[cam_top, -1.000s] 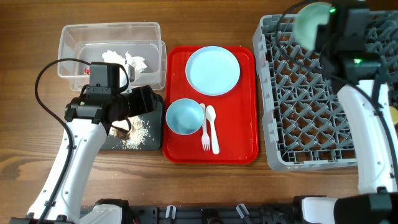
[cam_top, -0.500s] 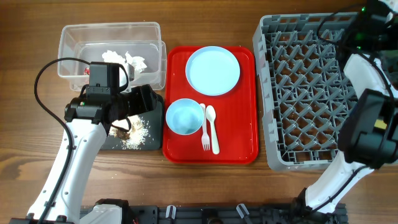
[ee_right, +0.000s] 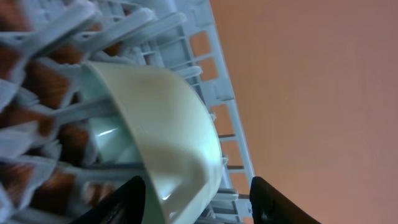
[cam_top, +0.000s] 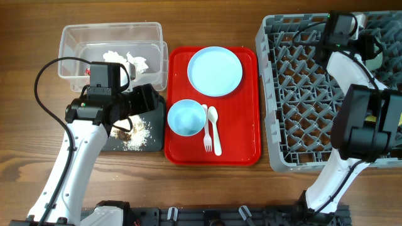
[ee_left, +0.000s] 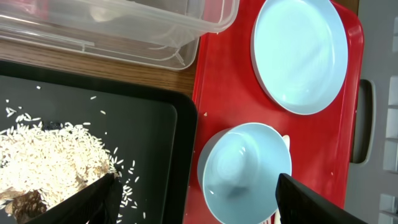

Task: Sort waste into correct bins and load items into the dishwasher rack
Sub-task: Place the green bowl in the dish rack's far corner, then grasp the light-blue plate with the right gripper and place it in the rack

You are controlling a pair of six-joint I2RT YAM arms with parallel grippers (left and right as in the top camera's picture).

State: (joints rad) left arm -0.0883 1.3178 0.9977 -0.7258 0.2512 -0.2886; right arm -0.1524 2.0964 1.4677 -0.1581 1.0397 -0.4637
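Observation:
The mint green bowl [ee_right: 155, 124] stands on its edge among the pegs at the far right corner of the grey dishwasher rack [cam_top: 301, 94]. My right gripper [ee_right: 196, 183] straddles it, jaws spread, and the right finger [ee_right: 273, 199] is clear of the bowl. My left gripper [ee_left: 199, 202] hangs open over the pale blue bowl [cam_top: 186, 117] and the black tray's [ee_left: 149, 143] edge, holding nothing. The pale blue plate [cam_top: 215, 70], white fork [cam_top: 206, 135] and spoon [cam_top: 215, 129] lie on the red tray [cam_top: 245, 138]. Food scraps [cam_top: 135, 132] lie in the black tray.
The clear tub [cam_top: 75, 37] at the back left holds white tissue pieces [cam_top: 135, 61] and a bit of red wrapper [cam_top: 87, 71]. The right arm reaches across the rack's back right part. Bare wooden table shows along the front edge.
The right arm swung the mint green bowl to the rack's far right corner, and its jaws have parted from it. The left arm has not moved.

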